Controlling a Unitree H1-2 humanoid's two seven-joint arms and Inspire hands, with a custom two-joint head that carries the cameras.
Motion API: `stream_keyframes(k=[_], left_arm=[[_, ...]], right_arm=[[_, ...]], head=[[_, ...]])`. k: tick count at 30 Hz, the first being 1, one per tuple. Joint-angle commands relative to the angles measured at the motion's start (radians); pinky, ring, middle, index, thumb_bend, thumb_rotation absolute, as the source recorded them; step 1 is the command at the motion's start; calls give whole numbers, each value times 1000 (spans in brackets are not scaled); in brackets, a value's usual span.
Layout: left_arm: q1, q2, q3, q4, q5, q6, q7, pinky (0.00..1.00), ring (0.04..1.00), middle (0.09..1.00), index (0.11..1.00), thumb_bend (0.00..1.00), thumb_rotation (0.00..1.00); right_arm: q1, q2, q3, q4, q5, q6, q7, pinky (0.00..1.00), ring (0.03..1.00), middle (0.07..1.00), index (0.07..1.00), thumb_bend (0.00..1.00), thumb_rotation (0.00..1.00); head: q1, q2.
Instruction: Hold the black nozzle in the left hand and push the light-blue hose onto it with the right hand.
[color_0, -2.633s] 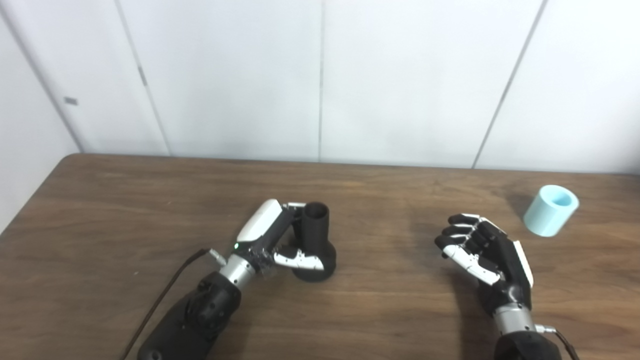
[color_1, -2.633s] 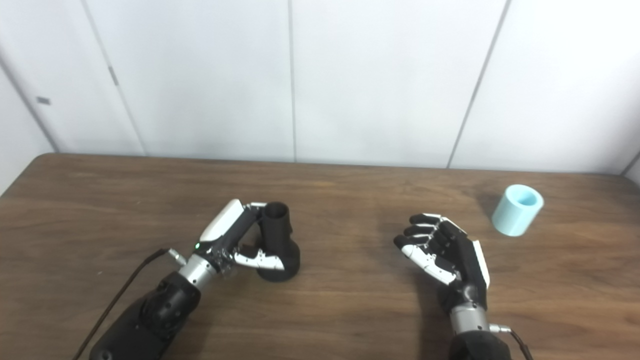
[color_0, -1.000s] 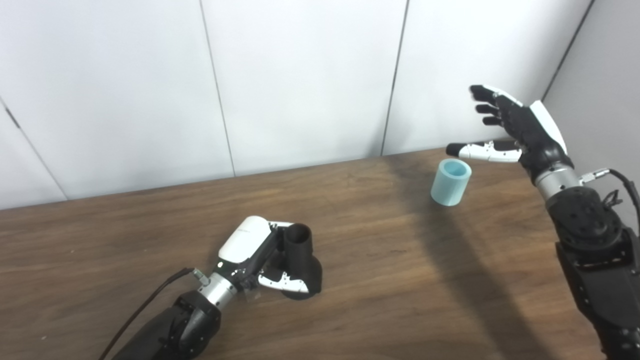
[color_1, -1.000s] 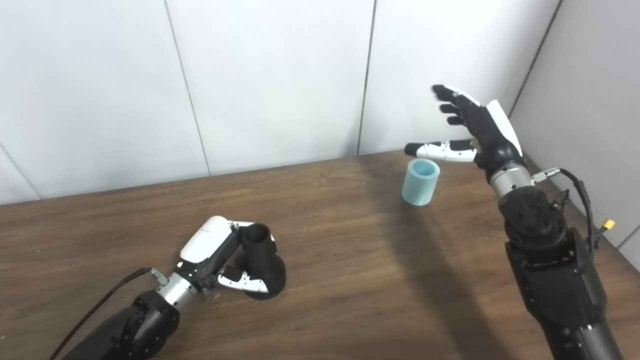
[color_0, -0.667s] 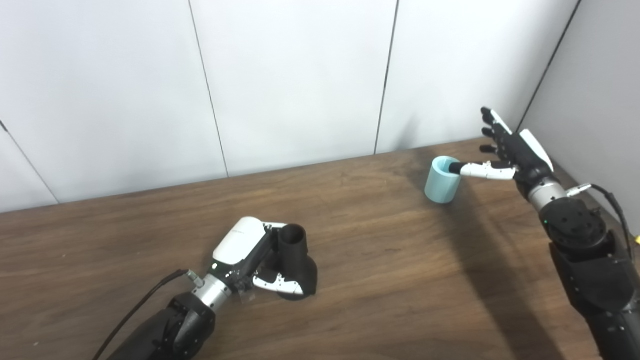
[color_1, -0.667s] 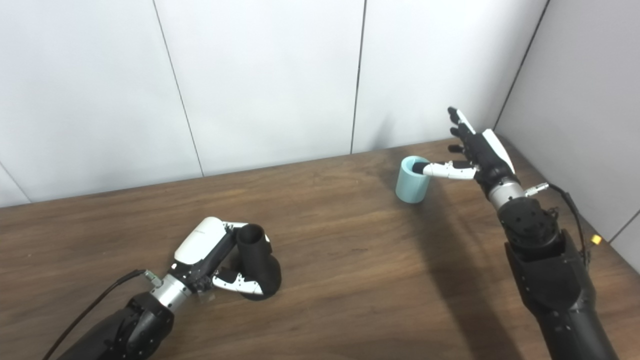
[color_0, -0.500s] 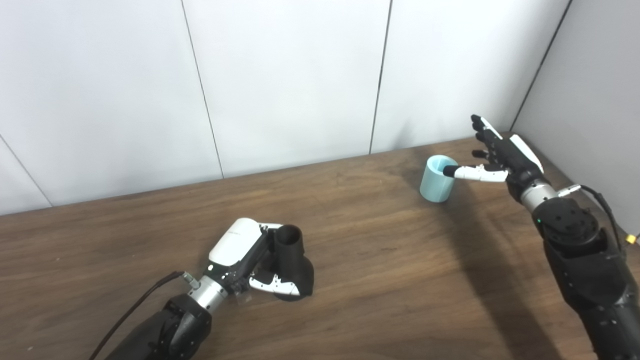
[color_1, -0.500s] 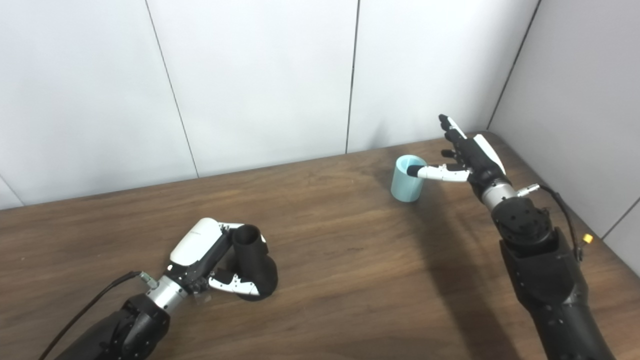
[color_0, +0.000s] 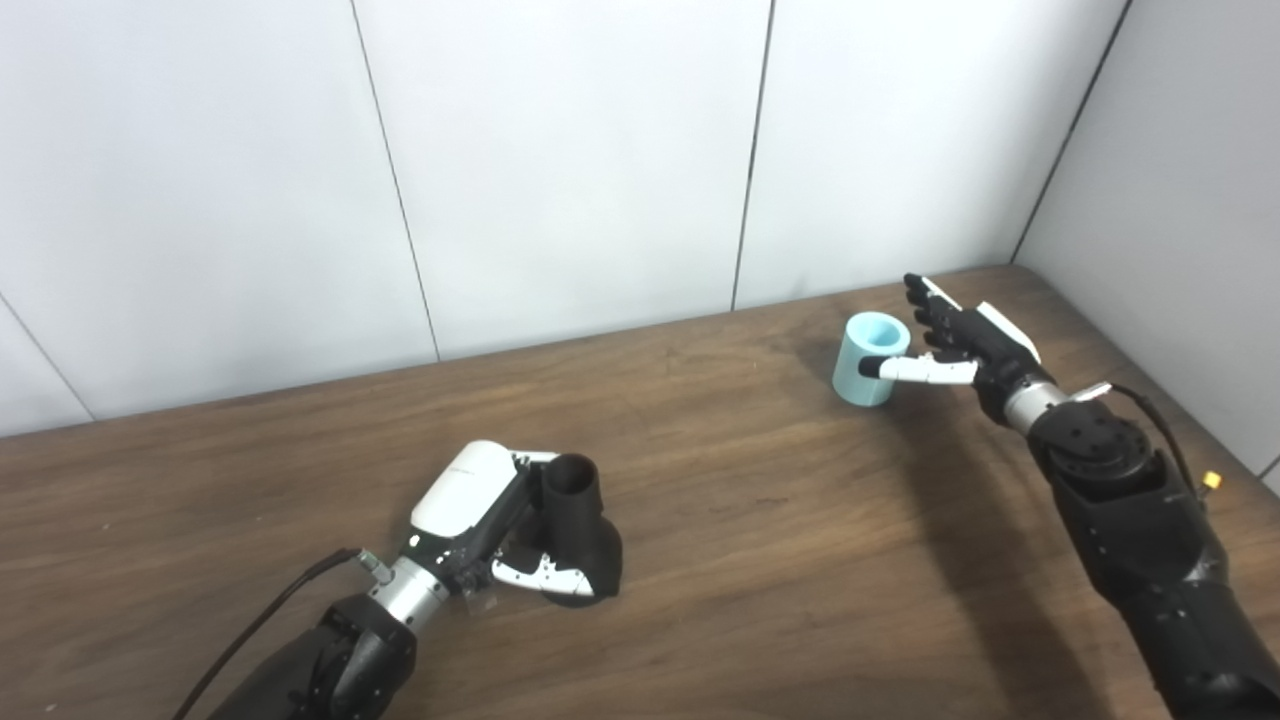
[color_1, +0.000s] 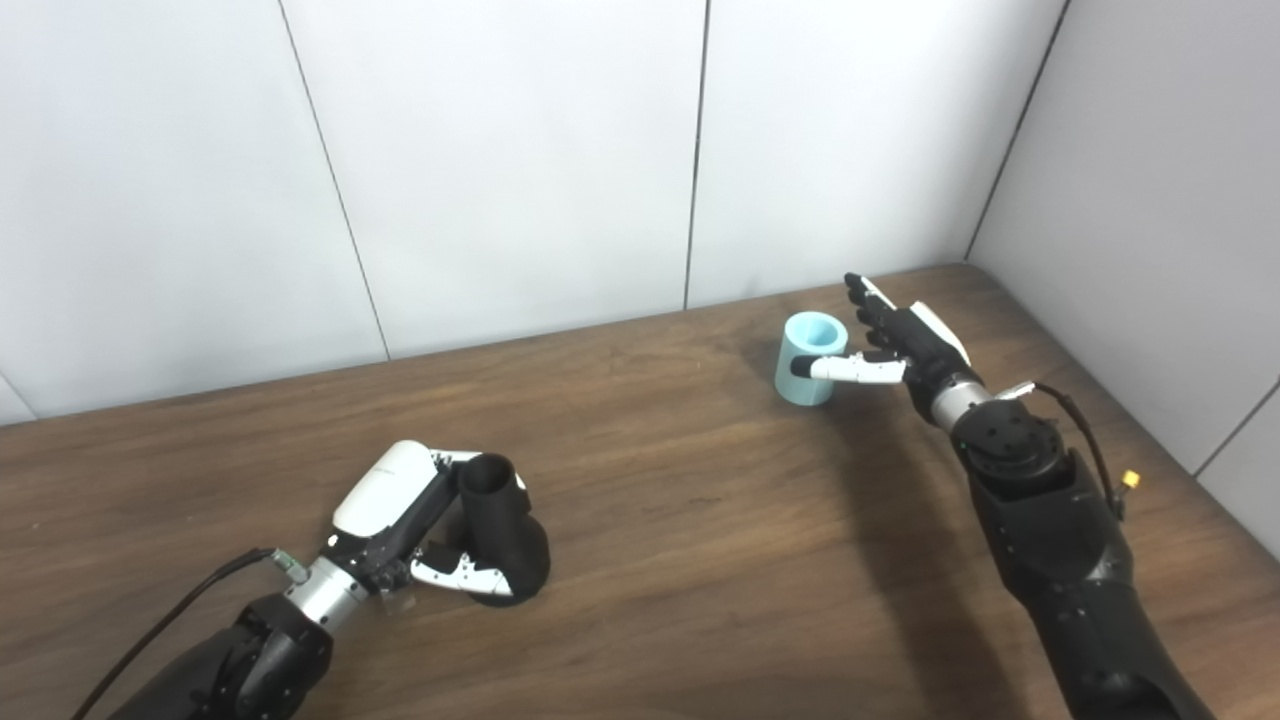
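light-blue hose (color_0: 871, 359) upright on its end near the far right corner of the bench (color_0: 760, 560), open mouth up, well apart from the black nozzle (color_0: 578, 531), likely so each hand can reach its own part. nozzle standing on its wide base, narrow neck up, wrapped by the left hand (color_0: 487, 525) to steady it for the push. right hand (color_0: 965, 345) at the hose, fingers (color_0: 928, 308) spread behind it, thumb across its near side; not yet closed, holding nothing.

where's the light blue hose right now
The light-blue hose stands upright on the table at far right near the wall corner, the open right robot hand beside it.
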Motion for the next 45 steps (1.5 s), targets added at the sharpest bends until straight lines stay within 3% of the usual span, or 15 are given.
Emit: stream_keyframes(k=[1,12,19,23,26,27,29,30,34,38,45], left_arm=[[138,43,-79,114,58,12,-65,402,441,477,490,505,0],[143,53,-78,104,51,12,-69,404,443,475,490,505,0],[144,58,-82,96,50,12,-66,389,434,473,494,505,0],[149,58,-75,89,46,12,-69,398,442,475,491,505,0],[152,57,-74,89,45,12,-64,404,447,476,489,505,0],[153,58,-74,88,46,12,-61,402,448,475,489,505,0],[153,62,-73,86,47,12,-60,398,447,475,489,505,0],[154,66,-72,86,45,12,-63,398,447,475,489,505,0],[154,78,-63,87,39,12,-81,397,441,473,493,505,0],[154,95,-63,79,26,12,-74,385,433,468,496,505,0],[163,107,-54,66,19,12,-93,385,432,468,499,504,0]], right_arm=[[-49,-7,-4,-9,8,-52,-9,939,1000,1000,1000,950,308],[-57,28,18,11,11,-41,-5,870,970,1000,993,843,142],[-72,44,37,67,-12,-76,-38,841,935,971,959,855,111],[-87,73,42,100,-81,-77,-153,731,761,866,879,799,10],[-103,83,65,157,-148,-119,-237,622,632,721,752,773,0],[-107,86,70,170,-159,-133,-252,536,568,640,685,757,0],[-115,89,86,196,-180,-163,-276,448,498,500,562,574,0],[-121,93,95,214,-191,-183,-291,387,440,468,542,551,0],[-142,108,120,250,-214,-206,-329,301,360,435,519,529,0],[-153,115,146,263,-233,-213,-350,314,371,439,516,528,0],[-135,122,140,239,-220,-211,-344,315,367,434,518,527,0]], head=[[-1,1],[11,13],[22,18],[27,22],[27,22],[37,29],[48,31],[52,32],[55,32],[52,36],[55,41]])
